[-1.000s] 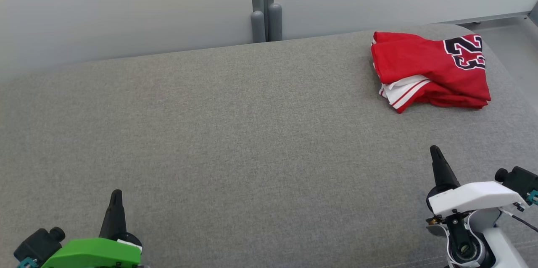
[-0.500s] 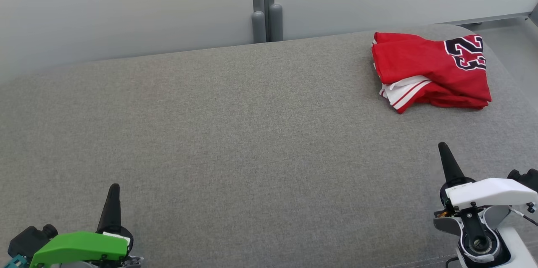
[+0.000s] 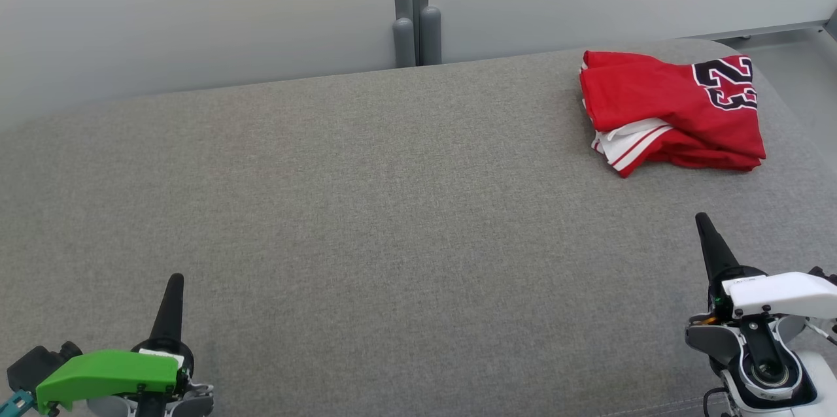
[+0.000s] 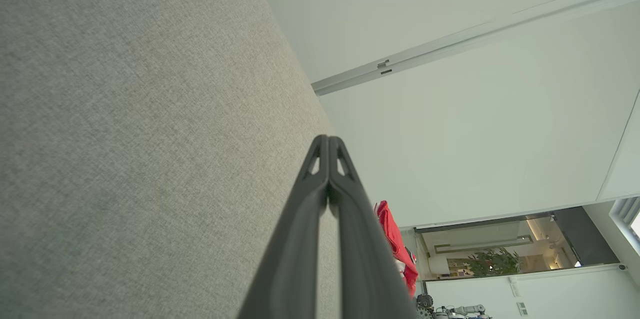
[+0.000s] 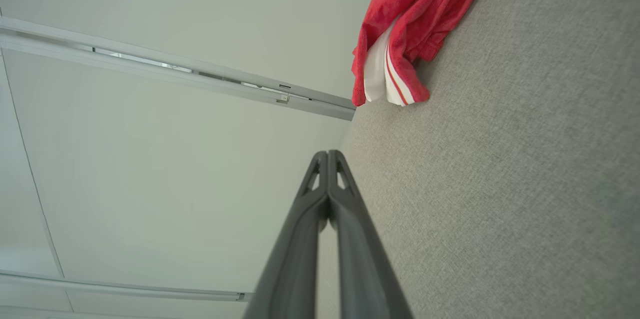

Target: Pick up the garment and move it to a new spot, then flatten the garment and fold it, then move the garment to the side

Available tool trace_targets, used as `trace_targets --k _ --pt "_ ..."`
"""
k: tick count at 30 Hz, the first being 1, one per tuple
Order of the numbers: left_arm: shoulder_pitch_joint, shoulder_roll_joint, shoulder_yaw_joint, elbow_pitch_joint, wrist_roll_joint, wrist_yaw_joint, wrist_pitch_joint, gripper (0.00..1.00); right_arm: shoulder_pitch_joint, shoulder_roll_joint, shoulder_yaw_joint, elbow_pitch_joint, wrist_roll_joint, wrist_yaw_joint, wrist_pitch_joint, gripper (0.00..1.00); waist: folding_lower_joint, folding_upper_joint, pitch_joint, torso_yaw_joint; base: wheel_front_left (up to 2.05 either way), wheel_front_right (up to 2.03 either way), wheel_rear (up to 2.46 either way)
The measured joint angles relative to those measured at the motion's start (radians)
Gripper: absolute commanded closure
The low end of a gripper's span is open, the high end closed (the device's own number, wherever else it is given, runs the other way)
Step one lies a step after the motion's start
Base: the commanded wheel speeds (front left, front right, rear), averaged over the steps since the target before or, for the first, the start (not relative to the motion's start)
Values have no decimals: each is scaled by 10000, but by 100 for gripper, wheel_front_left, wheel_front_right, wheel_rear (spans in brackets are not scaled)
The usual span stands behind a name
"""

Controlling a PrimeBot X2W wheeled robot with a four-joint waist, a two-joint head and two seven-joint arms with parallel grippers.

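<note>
The garment (image 3: 673, 111) is a red jersey with white striped trim and a black number, lying folded at the far right of the grey upholstered surface (image 3: 392, 208). It also shows as a red bundle (image 5: 410, 34) in the right wrist view and a red sliver (image 4: 397, 244) in the left wrist view. My left gripper (image 3: 174, 283) is at the lower left, shut and empty, far from the garment. My right gripper (image 3: 703, 221) is at the lower right, shut and empty, a short way in front of the garment. Both pairs of fingertips (image 4: 328, 140) (image 5: 327, 155) press together.
A pale wall runs behind the surface, with a grey post (image 3: 415, 8) at the back middle. Grey floor (image 3: 794, 57) lies past the surface's far right corner. A broad stretch of bare fabric lies between the grippers.
Both arms have shifted slightly up and outward in the head view, the left a little leftward and the right further right. The garment has stayed put.
</note>
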Motion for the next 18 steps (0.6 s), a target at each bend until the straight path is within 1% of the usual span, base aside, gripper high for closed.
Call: trace_targets --k 2,5,8,17,18 --pt "-15 10 31 50 -265 -54 77 100 -1 13 -63 -6 293 79 40 100 0 0 -2 4 0 0 0" --pt "-118 17 82 109 -633 -109 157 100 -16 40 -194 -8 667 82 123 100 0 0 -5 9 0 0 0" --pt "-267 31 142 123 -1057 -136 234 100 -52 58 -311 -15 1099 180 215 100 0 0 -9 14 0 0 0" --pt "-434 58 234 215 -2157 -307 491 100 -161 100 -656 -27 2305 293 476 100 0 0 -18 29 0 0 0" --pt "-479 63 240 219 -2316 -314 512 100 -198 104 -683 -31 2424 349 477 100 0 0 -19 31 0 0 0"
